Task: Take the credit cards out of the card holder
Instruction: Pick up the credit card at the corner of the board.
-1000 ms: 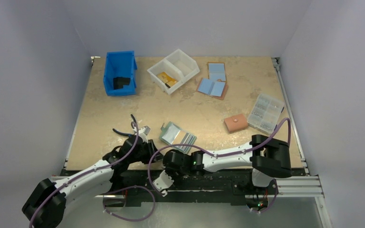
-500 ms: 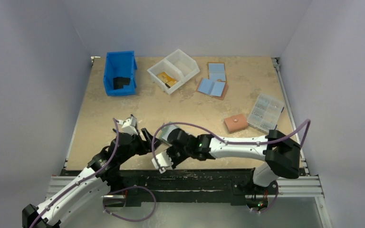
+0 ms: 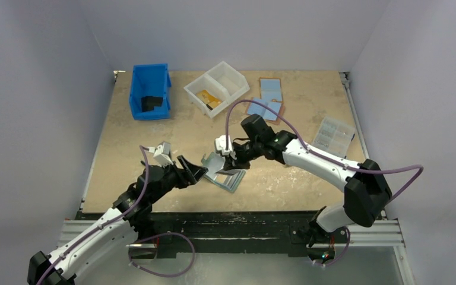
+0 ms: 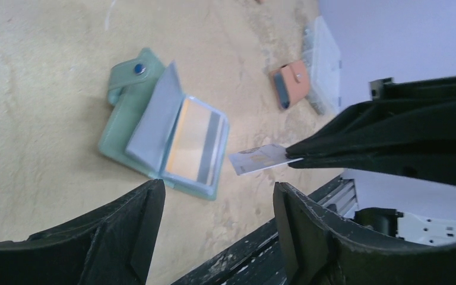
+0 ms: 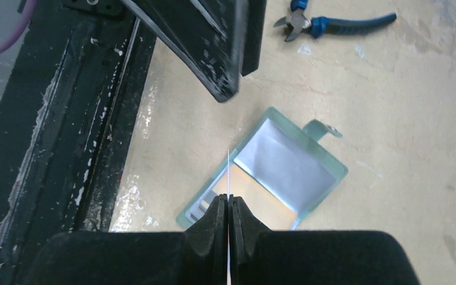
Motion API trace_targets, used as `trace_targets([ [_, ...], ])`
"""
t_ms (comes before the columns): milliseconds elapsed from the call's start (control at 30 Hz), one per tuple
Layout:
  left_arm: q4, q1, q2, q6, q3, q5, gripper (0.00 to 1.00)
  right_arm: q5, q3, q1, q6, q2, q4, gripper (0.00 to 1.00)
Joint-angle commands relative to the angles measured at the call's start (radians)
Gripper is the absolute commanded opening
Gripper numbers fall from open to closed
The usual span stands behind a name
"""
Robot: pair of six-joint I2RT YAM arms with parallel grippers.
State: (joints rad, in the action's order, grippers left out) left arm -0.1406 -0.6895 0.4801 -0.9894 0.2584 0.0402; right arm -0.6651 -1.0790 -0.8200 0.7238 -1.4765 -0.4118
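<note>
Near the table's (image 3: pixel 142 127) front edge, the teal card holder (image 3: pixel 222 173) is lying open with one leaf sticking up, a tan-orange card (image 4: pixel 191 138) showing in its clear sleeve. Just above it, the right gripper (image 5: pixel 229 203) is pinching a pale credit card (image 4: pixel 258 159) by one end, while the left gripper (image 3: pixel 193 169) is hovering beside the holder, jaws spread wide.

No text legible; print on the card (image 4: pixel 258 159) seems blurred.

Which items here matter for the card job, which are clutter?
Job: teal card holder, card pinched in right fingers, orange card in its sleeve, open left fingers.
Clutter: blue bin, white tray, pink wallet, blue-brown wallets, parts box, pliers.
</note>
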Motion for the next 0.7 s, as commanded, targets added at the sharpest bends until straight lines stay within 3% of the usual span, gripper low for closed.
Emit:
trace_targets([
  [0, 0.291, -0.004, 0.04, 0.012, -0.01, -0.074, 0.71, -0.147, -0.053, 0.103, -0.088, 0.041, -0.036, 0.0],
  [167, 0.554, -0.004, 0.169, 0.164, -0.037, -0.223, 0.7, -0.264, -0.052, 0.218, -0.129, 0.039, -0.034, 0.0],
  [267, 0.625, -0.004, 0.269, 0.247, -0.015, -0.281, 0.7, -0.345, -0.055, 0.257, -0.125, 0.036, -0.053, 0.0],
  [500, 0.785, -0.041, 0.408, 0.487, 0.001, -0.311, 0.71, -0.428, -0.096, 0.272, -0.008, -0.001, -0.179, 0.0],
  [667, 0.916, -0.047, 0.469, 0.562, -0.001, -0.373, 0.7, -0.453, -0.125, 0.273, 0.073, -0.033, -0.267, 0.0],
])
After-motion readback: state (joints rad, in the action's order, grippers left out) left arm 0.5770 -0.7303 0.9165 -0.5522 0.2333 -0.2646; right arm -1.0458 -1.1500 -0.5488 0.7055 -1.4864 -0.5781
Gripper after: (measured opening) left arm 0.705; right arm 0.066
